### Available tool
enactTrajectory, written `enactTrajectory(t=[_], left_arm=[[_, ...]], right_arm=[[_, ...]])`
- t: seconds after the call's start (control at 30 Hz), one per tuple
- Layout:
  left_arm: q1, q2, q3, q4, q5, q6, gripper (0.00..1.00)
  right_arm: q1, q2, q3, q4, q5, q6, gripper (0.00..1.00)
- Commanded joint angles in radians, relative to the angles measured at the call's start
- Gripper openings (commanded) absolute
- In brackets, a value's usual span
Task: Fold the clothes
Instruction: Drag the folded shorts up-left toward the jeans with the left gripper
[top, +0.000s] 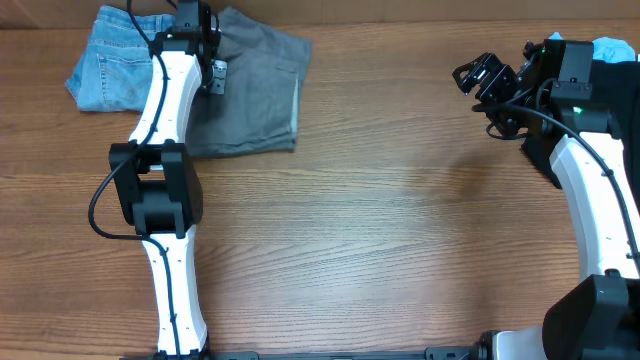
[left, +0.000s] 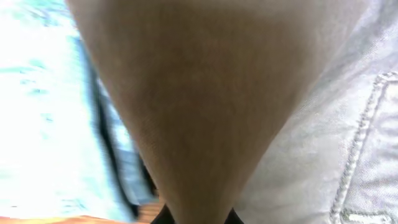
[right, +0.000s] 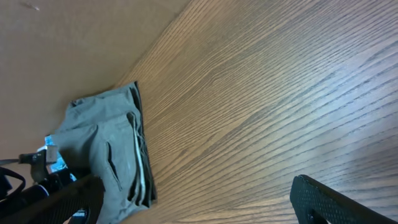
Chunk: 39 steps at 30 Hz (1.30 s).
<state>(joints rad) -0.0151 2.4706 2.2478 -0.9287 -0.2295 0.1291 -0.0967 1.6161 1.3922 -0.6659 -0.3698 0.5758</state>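
The grey shorts (top: 255, 95) lie folded at the table's far left. My left gripper (top: 203, 30) is over the middle of their left edge. In the left wrist view a raised fold of the grey shorts (left: 199, 99) fills the frame and runs down between the black jaw tips (left: 198, 218), which are shut on it. A denim garment (top: 110, 65) lies just left of the shorts and shows in the left wrist view (left: 43, 106). My right gripper (top: 485, 80) is open and empty above bare table at the far right; its wrist view (right: 196, 190) shows the shorts (right: 106, 149) far off.
A black and light-blue heap of garments (top: 605, 50) lies at the far right corner behind the right arm. The left arm (top: 160, 180) stretches up the table's left side. The wooden table (top: 400, 230) spans the middle.
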Motion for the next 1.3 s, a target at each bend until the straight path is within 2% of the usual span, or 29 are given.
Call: enactTrajectory(t=[0.0,0.57,0.7,0.9,1.27], left_arm=[[0.019,0.011,0.042,0.03,-0.146,0.051,0.04],[0.059,0.003,0.286,-0.061,-0.209,-0.007,0.04],[0.076,0.003,0.294,-0.059,-0.253,-0.019,0.04],[0.129,0.003,0.294,-0.061,-0.253,-0.103,0.04],[0.181,0.003,0.294,0.005,-0.254,-0.155,0.04]], right_arm=[[-0.001,0.001,0.003,0.005,-0.006,0.005,1.0],[-0.001,0.001,0.003,0.005,-0.006,0.005,1.0],[-0.001,0.001,0.003,0.005,-0.006,0.005,1.0],[-0.001,0.001,0.003,0.005,-0.006,0.005,1.0],[-0.001,0.001,0.003,0.005,-0.006,0.004,1.0]])
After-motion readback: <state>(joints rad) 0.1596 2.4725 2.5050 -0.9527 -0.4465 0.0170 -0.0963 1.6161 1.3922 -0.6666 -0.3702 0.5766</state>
